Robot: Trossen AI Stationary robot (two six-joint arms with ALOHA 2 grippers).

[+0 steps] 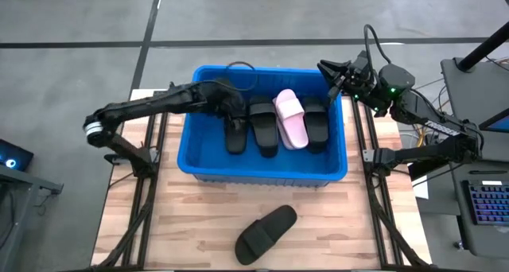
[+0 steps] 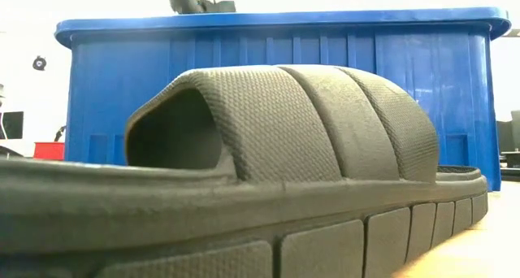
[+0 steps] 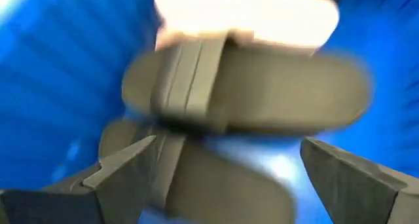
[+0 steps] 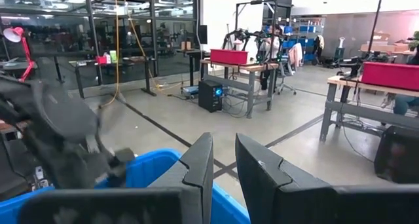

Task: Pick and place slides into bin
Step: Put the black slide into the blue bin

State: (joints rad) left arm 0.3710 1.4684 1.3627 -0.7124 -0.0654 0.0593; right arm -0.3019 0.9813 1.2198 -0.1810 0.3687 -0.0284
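Note:
The blue bin [image 1: 203, 157] stands at the middle of the table and fills the background of the low view [image 2: 106, 83]. In it lie three black slides [image 1: 236, 133] [image 1: 264, 129] [image 1: 316, 121] and a pink slide [image 1: 291, 119], side by side. Another black slide [image 1: 266, 234] [image 2: 284, 132] rests sole down on the table in front of the bin. My left gripper [image 1: 232, 111] [image 3: 229, 171] hangs open over the leftmost black slides [image 3: 262, 93] in the bin, touching nothing. My right gripper [image 1: 324, 68] [image 4: 224, 168] waits slightly open and empty above the bin's far right corner.
Bare wooden tabletop [image 1: 199, 224] lies around the loose slide at the near side. The bin's walls [image 4: 150, 165] rise around my left gripper. A keyboard [image 1: 489, 204] and cables sit beyond the table's right edge.

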